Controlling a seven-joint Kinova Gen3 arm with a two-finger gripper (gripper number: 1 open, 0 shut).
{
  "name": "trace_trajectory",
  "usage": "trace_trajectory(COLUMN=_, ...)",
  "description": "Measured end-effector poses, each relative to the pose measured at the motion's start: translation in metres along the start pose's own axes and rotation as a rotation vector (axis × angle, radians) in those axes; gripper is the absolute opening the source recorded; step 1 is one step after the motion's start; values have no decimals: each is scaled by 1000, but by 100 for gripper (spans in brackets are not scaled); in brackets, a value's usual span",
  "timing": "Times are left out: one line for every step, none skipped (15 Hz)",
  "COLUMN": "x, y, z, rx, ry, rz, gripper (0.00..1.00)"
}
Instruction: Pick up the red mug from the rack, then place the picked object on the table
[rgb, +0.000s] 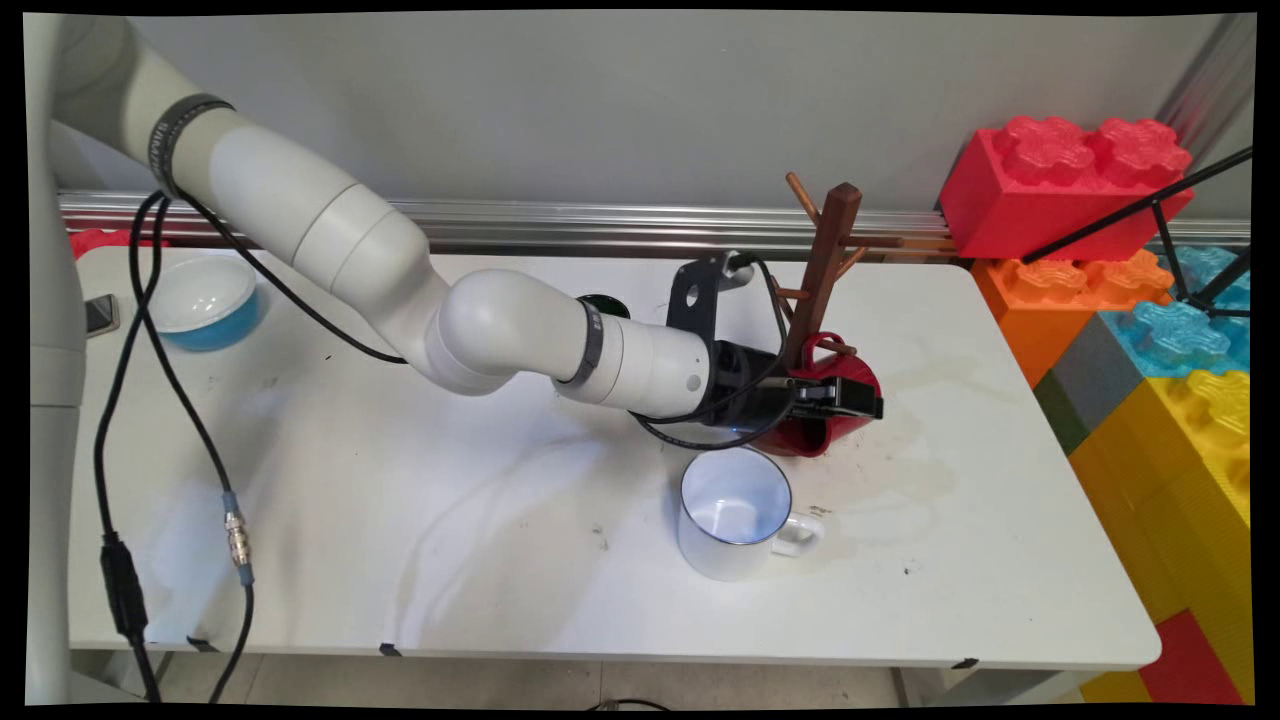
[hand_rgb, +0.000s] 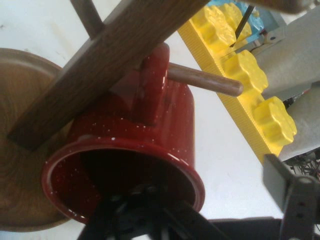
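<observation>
White tabletop (rgb: 450, 560) against grey wall, carrying wooden rack (rgb: 830, 250). Red mug (rgb: 822, 440) hung by handle on rack's low peg (hand_rgb: 210, 81), mouth tilted toward tool (rgb: 850, 400). Tool open: one finger inside mug, other outside, apparently clear of its wall; nothing gripped. White mug (rgb: 735, 515) upright just in front of rack.

Count of items on and beside my table.
Three mugs: one red mug (rgb: 835, 415) at centre right, one white mug (rgb: 735, 512) below it, one dark green mug partly hidden behind my arm. One wooden mug tree (rgb: 822, 265). One blue bowl (rgb: 206, 301), upper left. Several toy blocks (rgb: 1150, 330), right edge.
</observation>
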Motion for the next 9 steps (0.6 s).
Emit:
trace_trajectory(x=0, y=0, z=-1, rx=1, ry=0, rz=1, gripper=0)
trace_trajectory(x=0, y=-1, z=-2, rx=3, ry=-2, rz=3, gripper=0)
trace_trajectory(x=-1, y=-1, z=-2, rx=4, ry=-3, rz=4, gripper=0)
trace_trajectory(x=-1, y=-2, z=-3, rx=6, ry=-3, rz=4, gripper=0)
trace_trajectory(x=-1, y=-2, z=-4, rx=7, ry=-4, rz=5, gripper=0)
trace_trajectory(x=-1, y=-2, z=-4, rx=9, ry=-4, rz=5, gripper=0)
trace_trajectory(x=-1, y=-3, z=-5, rx=11, ry=-5, rz=5, gripper=0)
trace_trajectory(x=-2, y=-3, z=-6, rx=13, ry=-5, rz=5, gripper=0)
trace_trajectory(x=-2, y=-4, z=-8, rx=16, ry=-6, rz=5, gripper=0)
